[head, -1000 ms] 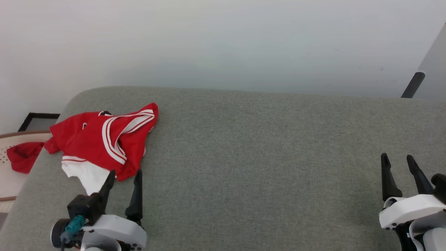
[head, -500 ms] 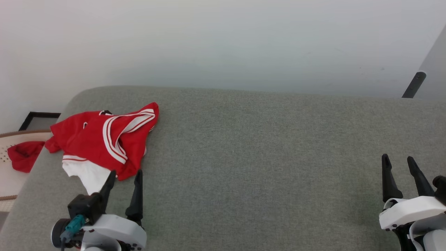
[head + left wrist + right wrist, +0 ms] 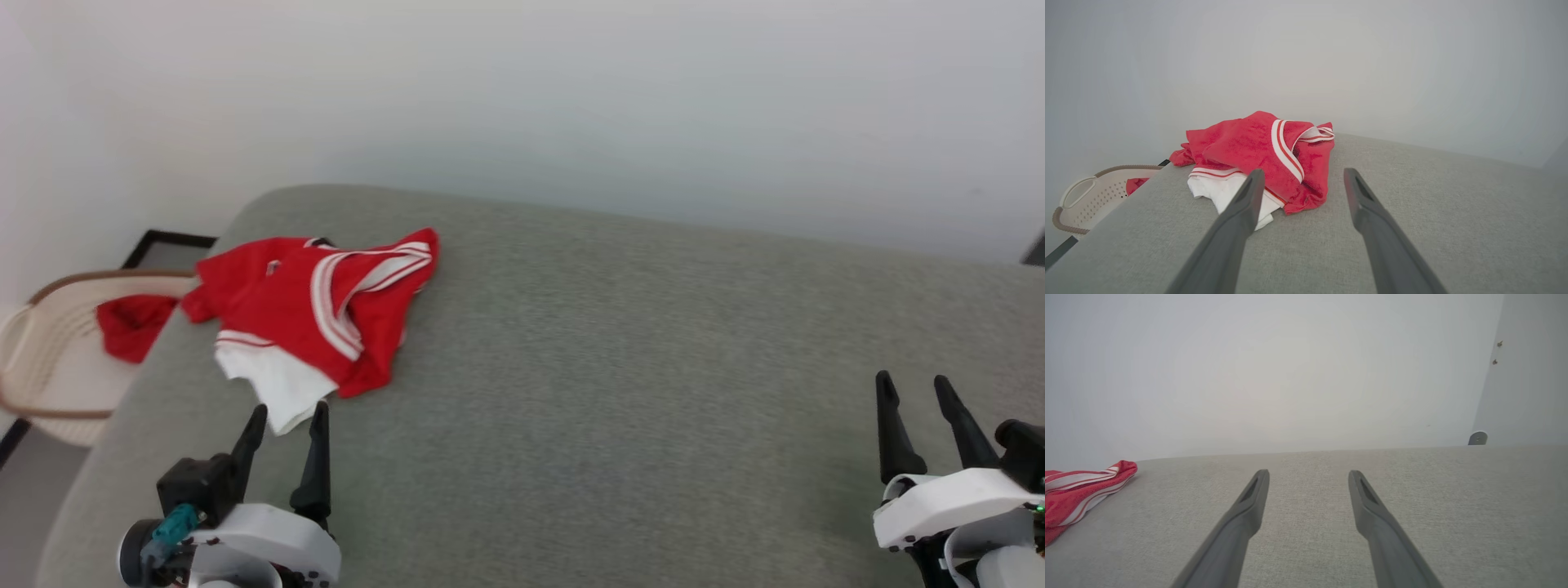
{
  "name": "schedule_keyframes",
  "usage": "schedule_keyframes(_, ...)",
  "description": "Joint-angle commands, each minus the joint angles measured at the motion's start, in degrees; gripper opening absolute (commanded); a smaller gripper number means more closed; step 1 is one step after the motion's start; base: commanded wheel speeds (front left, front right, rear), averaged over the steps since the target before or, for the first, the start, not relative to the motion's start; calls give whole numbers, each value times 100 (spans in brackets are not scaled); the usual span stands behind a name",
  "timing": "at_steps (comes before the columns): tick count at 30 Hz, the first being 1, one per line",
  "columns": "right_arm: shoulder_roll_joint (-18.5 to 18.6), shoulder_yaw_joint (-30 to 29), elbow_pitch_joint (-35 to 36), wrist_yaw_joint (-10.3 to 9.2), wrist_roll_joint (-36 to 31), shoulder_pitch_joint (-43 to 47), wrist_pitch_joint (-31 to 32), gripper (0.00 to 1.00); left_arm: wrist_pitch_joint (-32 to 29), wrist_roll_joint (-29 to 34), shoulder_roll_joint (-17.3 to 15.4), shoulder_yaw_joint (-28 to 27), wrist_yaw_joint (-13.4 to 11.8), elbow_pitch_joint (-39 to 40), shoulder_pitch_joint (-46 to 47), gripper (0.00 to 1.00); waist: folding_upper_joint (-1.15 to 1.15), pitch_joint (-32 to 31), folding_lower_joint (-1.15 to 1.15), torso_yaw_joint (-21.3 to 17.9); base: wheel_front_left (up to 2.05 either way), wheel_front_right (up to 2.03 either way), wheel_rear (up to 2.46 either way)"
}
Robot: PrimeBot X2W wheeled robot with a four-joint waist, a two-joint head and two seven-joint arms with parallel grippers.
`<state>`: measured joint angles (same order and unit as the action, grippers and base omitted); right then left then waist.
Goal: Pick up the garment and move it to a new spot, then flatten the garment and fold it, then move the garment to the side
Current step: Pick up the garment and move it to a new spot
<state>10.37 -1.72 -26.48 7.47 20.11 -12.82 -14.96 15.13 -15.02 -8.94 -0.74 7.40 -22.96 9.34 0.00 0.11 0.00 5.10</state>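
Okay, quick look from the remote seat. The jersey (image 3: 318, 314) is bunched in a heap at about 10 o'clock on the grey fabric-covered surface (image 3: 612, 367), close to its far left corner. It's red with red-and-white striped trim running across the top folds. A white part sticks out of the pile on the side nearest me, at roughly 6 o'clock of the heap. I can't make out any lettering or number the way it's crumpled.

The left gripper (image 3: 290, 408) sits at 7 o'clock in the head view, fingers pointing toward 12. Its jaws are spread as wide as I ever see them, with nothing held. The white part of the jersey lies just past the fingertips. From the left wrist view the left gripper (image 3: 1303, 171) lines up with the jersey (image 3: 1265, 163) at around 11 o'clock. Whether a fingertip touches the cloth, I can't tell.

The right gripper (image 3: 911, 380) is way over at 4 o'clock, well apart from the jersey, jaws also wide open and empty. In the right wrist view the right gripper (image 3: 1309, 473) points at bare grey fabric, and one edge of the jersey (image 3: 1077, 494) shows at 9 o'clock.

Off the surface at 9 o'clock stands a cream laundry basket (image 3: 49, 367) with a brown rim. A small plain red cloth (image 3: 131, 327) hangs in it, just beside the jersey's left end.
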Motion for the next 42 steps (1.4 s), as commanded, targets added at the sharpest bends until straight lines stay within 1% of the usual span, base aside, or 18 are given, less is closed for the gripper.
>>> schedule_keyframes(1, -1, 76, 9, 4, 20, 63, -22, 100, 2, 38, 11, -29, 13, -41, -25, 100, 0, -74, 0, 477, 0, 0, 0)
schedule_keyframes(9, 46, 315, -29, 4, 107, 100, -23, 100, 2, 99, 75, -117, 11, -121, -108, 100, 0, -180, 0, 1522, 0, 0, 0)
schedule_keyframes(15, -9, 547, -62, 4, 183, 117, -25, 100, 2, 80, 85, -242, 11, -160, -256, 100, 0, -241, 0, 2251, 0, 0, 0)
schedule_keyframes(17, -28, 737, -54, 4, 187, -63, -1, 100, 2, 38, 102, -374, -13, -64, -336, 100, 0, -156, 0, 2333, 0, 0, 0)
schedule_keyframes(18, -28, 737, -54, 4, 187, -63, -1, 100, 2, 38, 102, -374, -13, -64, -336, 100, 0, -156, 0, 2333, 0, 0, 0)
schedule_keyframes(25, 40, 1411, -248, 4, 311, -669, 51, 100, 2, -22, 321, -881, -169, 477, -663, 100, 0, 123, 0, 2529, 0, 0, 0)
schedule_keyframes(31, 37, 1990, -558, 4, 558, -1111, 21, 100, 2, -64, 466, -1271, -176, 881, -1001, 100, 0, 218, 0, 2592, -1, -1, -1)
schedule_keyframes(38, 121, 2225, -778, 4, 771, -1265, -18, 100, 2, 11, 556, -1349, -128, 978, -1077, 100, 0, 218, 0, 2577, -3, -3, -3)
schedule_keyframes(42, 195, 2098, -751, 4, 844, -1160, -25, 100, 2, 85, 571, -1232, -82, 901, -951, 100, 0, 187, 0, 2535, 0, 0, 0)
